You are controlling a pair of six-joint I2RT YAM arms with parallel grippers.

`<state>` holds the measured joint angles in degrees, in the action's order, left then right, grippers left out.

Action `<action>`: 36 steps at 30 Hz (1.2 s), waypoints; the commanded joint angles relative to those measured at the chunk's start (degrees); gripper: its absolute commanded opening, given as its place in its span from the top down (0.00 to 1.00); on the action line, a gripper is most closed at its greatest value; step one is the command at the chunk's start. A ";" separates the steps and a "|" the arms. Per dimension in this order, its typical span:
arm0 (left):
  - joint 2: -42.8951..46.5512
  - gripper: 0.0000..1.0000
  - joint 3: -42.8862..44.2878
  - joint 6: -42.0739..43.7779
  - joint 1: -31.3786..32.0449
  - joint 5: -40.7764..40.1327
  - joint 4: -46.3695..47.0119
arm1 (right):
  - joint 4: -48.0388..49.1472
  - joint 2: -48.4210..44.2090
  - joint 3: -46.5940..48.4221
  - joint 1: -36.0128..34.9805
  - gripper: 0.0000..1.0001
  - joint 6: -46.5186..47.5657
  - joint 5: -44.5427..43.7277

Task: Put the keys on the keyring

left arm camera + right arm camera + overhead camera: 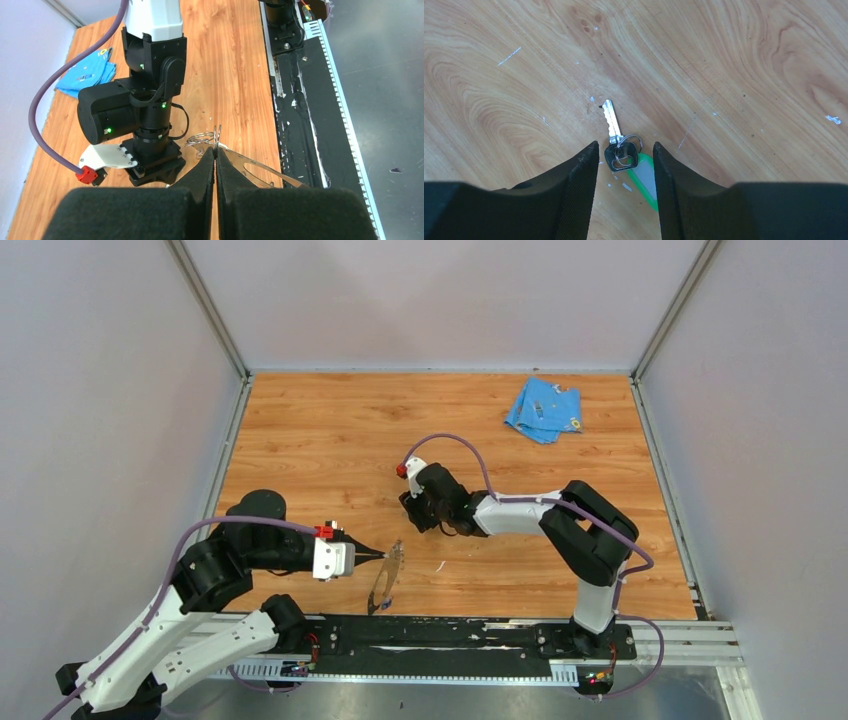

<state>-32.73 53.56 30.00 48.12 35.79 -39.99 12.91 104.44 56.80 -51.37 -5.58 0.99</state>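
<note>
Jaws spread, our right pincer (625, 147) straddles a green-tagged silver key (611, 120); we should centre it before closing. Our left pincer (215, 151) pinches the grey metal keyring (231, 155).

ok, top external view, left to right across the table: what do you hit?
white wrist block → keyring → right claw → blue cloth. Skipped: left claw, it overlaps the keyring.

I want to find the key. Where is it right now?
In the right wrist view, the key lies flat on the wooden table, its head between the right gripper's open fingers, with a green tag beside that head.
</note>
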 commanded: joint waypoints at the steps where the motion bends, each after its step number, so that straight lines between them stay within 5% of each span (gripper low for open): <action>1: 0.75 1.00 -0.41 -0.30 -0.22 0.17 0.51 | -0.05 0.76 1.02 -1.24 0.55 1.55 -0.95; 10: 0.84 1.00 -0.30 -0.84 -0.22 0.11 0.52 | 0.28 0.64 0.41 -1.62 0.69 1.49 -0.95; 25: 0.39 1.00 -0.04 -1.20 -0.22 1.08 0.63 | -0.69 -1.22 -1.48 -1.70 0.71 1.68 -4.67; 36: 0.40 1.00 -0.12 -1.79 -0.22 1.36 1.09 | -0.43 -2.76 -2.75 -1.62 0.99 1.66 -4.16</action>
<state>-32.56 53.56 28.95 48.12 36.01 -39.97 12.99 103.39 55.27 -52.36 -4.45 -2.20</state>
